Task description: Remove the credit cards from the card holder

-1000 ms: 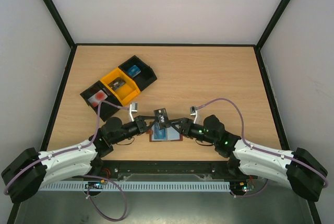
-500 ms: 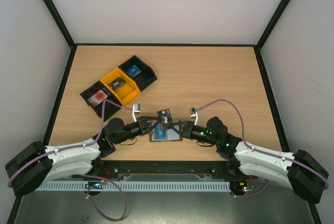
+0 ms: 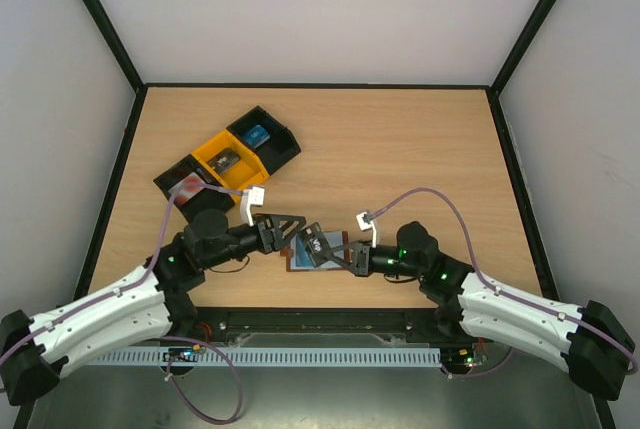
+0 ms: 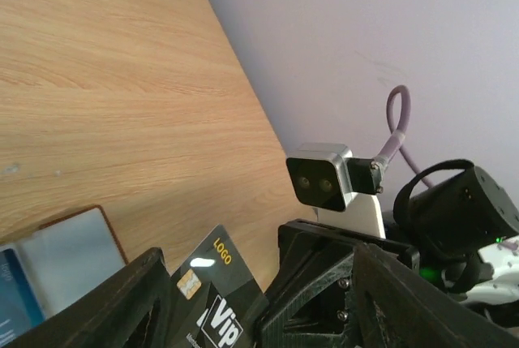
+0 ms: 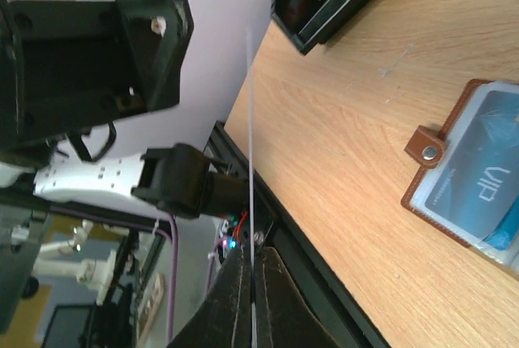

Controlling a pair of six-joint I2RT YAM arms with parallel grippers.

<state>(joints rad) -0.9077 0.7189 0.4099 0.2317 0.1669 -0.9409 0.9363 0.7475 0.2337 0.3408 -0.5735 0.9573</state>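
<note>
Holder [image 3: 302, 260] lies open on the bench [image 3: 400, 149], between both pincers. Right pincer [image 3: 336, 253] is shut on the dark card [image 3: 317, 242] just above it. Left pincer [image 3: 292, 234] is open, holding nothing.

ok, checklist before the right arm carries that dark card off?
1. Grip: right gripper shut on dark card: ok.
2. Release: left gripper open: ok.
3. Clearance: left fingers off the card: ok, it sits beyond them.
4. Extraction: card out of card holder: ok.
5. Holder open and flat on table: ok.
6. Holder emptied: not ok, blue card in a pocket.
</note>
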